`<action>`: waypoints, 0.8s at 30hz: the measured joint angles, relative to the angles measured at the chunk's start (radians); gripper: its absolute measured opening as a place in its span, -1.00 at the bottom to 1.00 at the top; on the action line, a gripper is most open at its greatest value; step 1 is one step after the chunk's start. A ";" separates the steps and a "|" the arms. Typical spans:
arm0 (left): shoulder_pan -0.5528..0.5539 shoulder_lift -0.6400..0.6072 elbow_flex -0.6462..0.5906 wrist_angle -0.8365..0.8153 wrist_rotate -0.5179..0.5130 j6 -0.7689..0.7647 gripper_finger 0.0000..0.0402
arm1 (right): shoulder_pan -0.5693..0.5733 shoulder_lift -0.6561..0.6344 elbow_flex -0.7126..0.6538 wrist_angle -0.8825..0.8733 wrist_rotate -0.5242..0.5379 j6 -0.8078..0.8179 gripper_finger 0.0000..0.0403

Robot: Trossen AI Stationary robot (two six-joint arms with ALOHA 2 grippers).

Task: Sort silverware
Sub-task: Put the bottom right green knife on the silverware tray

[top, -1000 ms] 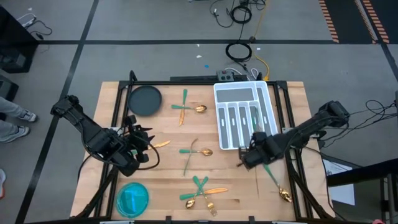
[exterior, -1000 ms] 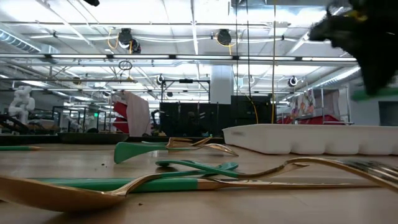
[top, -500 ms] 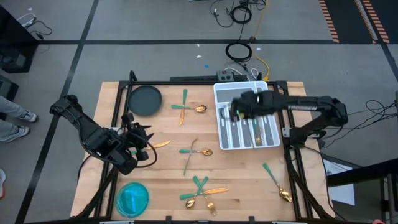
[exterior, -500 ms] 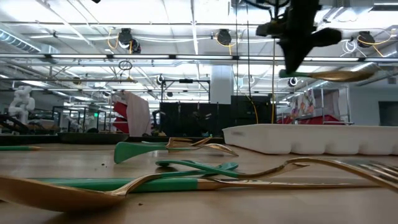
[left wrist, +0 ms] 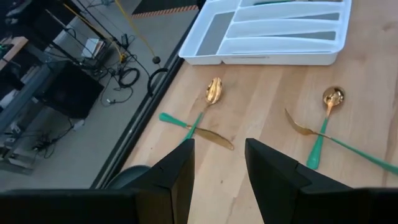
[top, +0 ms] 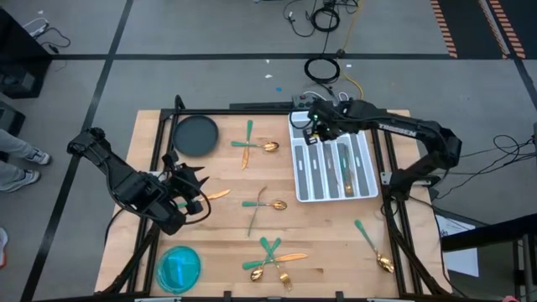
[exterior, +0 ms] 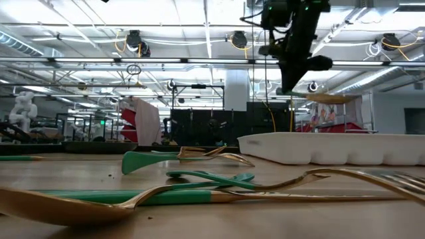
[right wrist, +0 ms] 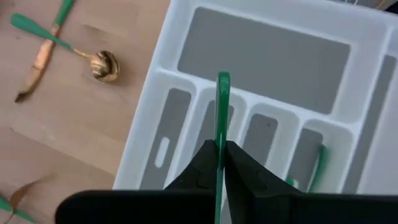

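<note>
My right gripper (top: pixel 323 127) hovers over the far left end of the white compartment tray (top: pixel 331 164), shut on one teal-handled piece of silverware (right wrist: pixel 222 106). In the low view that gripper (exterior: pixel 292 70) hangs high above the tray (exterior: pixel 332 147). My left gripper (top: pixel 191 191) waits open at the table's left side, touching nothing; its wrist view shows the gap (left wrist: pixel 217 144). Other silverware lies flat on the wood: a crossed pair (top: pixel 249 144), another pair (top: pixel 264 204), a cluster (top: pixel 273 256) and a spoon (top: pixel 373 247). My right gripper pinches the piece's slim teal handle (right wrist: pixel 221 134) between its two fingers, which come from above and point down. The fingers lie across the piece. It is lifted clear above the tray and lies level, its gold head (exterior: pixel 330 97) sticking out to one side.
A dark round plate (top: pixel 195 134) sits at the far left and a blue bowl (top: pixel 179 267) at the near left corner. Some tray compartments hold teal-handled pieces (top: pixel 344 168). A gold piece (top: pixel 218 193) lies just beside my left gripper.
My right gripper, holding the teal-handled piece, has risen from the table's near right area and swung toward the far edge. It crossed over the tray and now hangs above the tray's far left end. The spoon at the near right stayed on the wood.
</note>
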 joint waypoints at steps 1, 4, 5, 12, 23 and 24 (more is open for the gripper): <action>0.000 0.000 0.000 0.000 0.000 0.000 -0.25 | -0.003 0.013 0.000 0.011 -0.002 -0.007 -1.00; 0.000 0.000 0.000 0.000 -0.001 -0.001 -0.25 | -0.009 0.050 0.000 0.051 -0.034 -0.030 -1.00; 0.000 0.000 0.000 0.000 -0.004 -0.004 -0.25 | -0.010 0.059 0.000 0.062 -0.047 -0.039 -1.00; 0.000 0.000 0.000 -0.001 -0.012 -0.052 -0.25 | -0.005 0.082 -0.022 0.214 -0.142 -0.058 -1.00; 0.000 0.000 0.000 -0.001 -0.016 -0.052 -0.25 | -0.010 -0.135 -0.405 0.678 -0.261 0.115 -1.00; 0.000 0.000 0.000 -0.001 -0.016 -0.053 -0.25 | -0.014 -0.163 -0.445 0.740 -0.282 0.133 -1.00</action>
